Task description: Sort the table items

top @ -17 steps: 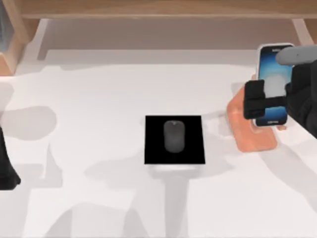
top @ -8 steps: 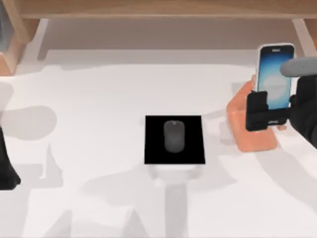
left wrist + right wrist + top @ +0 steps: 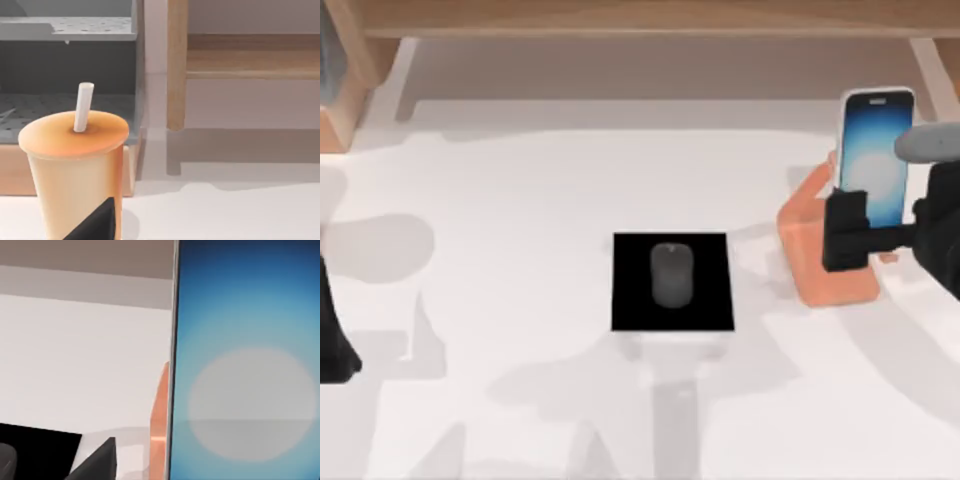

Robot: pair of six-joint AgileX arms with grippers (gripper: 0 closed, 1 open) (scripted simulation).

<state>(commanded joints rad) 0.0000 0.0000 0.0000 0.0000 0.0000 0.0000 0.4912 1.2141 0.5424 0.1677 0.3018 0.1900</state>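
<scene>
The smartphone (image 3: 874, 150), white-rimmed with a glowing blue screen, leans upright in an orange stand (image 3: 820, 275) at the table's right side. My right gripper (image 3: 882, 236) is open just in front of its lower end. In the right wrist view the phone (image 3: 245, 365) is very close, and one dark fingertip (image 3: 97, 462) stands clear of its edge. The dark grey mouse (image 3: 672, 274) lies on a black mat (image 3: 630, 300) at the table's middle. My left gripper (image 3: 332, 345) is parked at the left edge.
An orange cup with a white straw (image 3: 75, 160) stands close before the left wrist camera. Behind it are a grey perforated rack (image 3: 60, 60) and a wooden shelf post (image 3: 177, 65). A wooden shelf (image 3: 640, 15) runs along the table's back.
My right gripper let go of the phone and drew back toward the table's front. The phone stays standing in the orange stand. Mouse and left arm have not moved.
</scene>
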